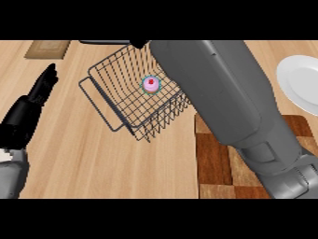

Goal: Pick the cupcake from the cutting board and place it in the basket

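A small cupcake [151,84] with pink icing and a red top sits inside the dark wire basket [120,109], near the basket's middle. The basket looks tilted on the counter. My right forearm [223,93] reaches up across the basket's right edge. Only a black sliver of the right hand [139,44] shows at the top, beyond the basket, apart from the cupcake. The checkered brown cutting board [216,168] lies at the lower right, partly under that arm, with nothing visible on it. My left hand [24,112] rests at the left, fingers straight, holding nothing.
A white plate [309,86] lies at the right edge. A small tan block [48,48] sits at the upper left. Bare wooden counter [113,163] spreads between the left hand and the cutting board.
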